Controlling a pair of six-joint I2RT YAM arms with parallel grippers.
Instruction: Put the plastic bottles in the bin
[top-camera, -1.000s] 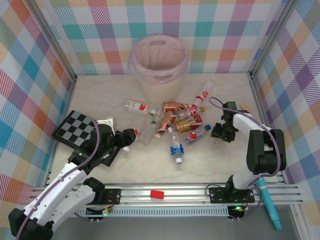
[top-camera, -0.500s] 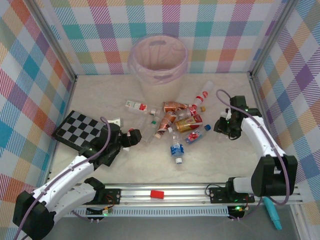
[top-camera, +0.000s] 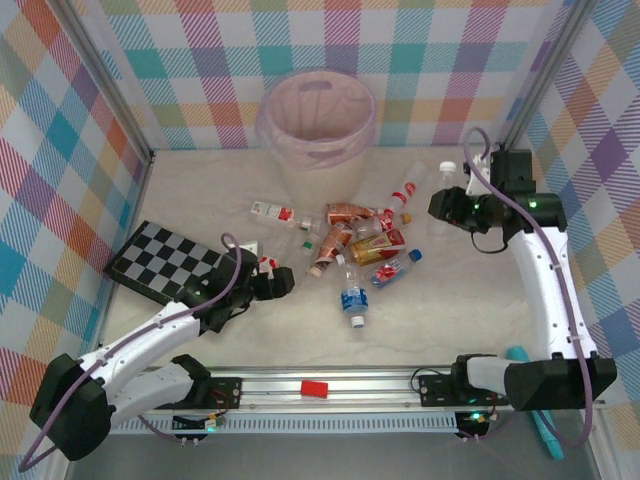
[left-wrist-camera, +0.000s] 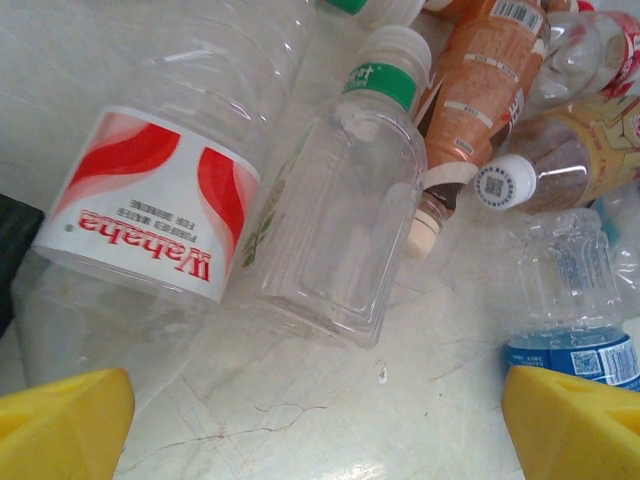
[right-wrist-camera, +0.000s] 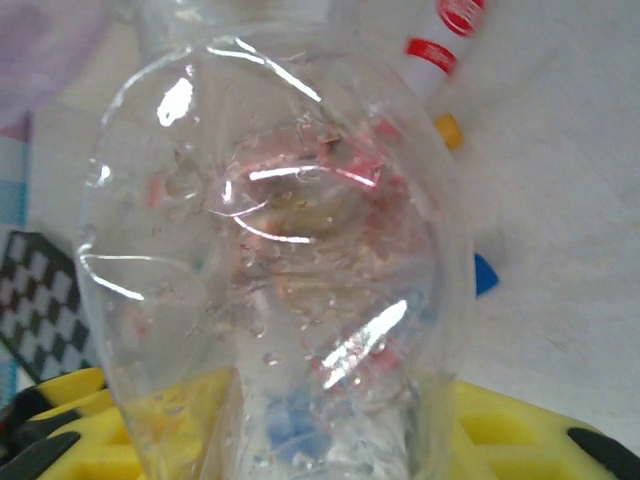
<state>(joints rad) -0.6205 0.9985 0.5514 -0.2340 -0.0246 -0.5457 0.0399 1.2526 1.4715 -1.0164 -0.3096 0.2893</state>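
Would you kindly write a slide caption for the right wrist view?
The right claw grips a clear bottle, held close before the lens.

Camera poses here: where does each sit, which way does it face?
Top external: above and behind the bases, looking down on bin and bottle pile; left arm, right arm show.
Left wrist: low over the table, facing the pile; open left fingers in bottom corners.
Right wrist: facing a clear bottle held in the right fingers.
Shared: blue-labelled bottle, in top and left wrist views.
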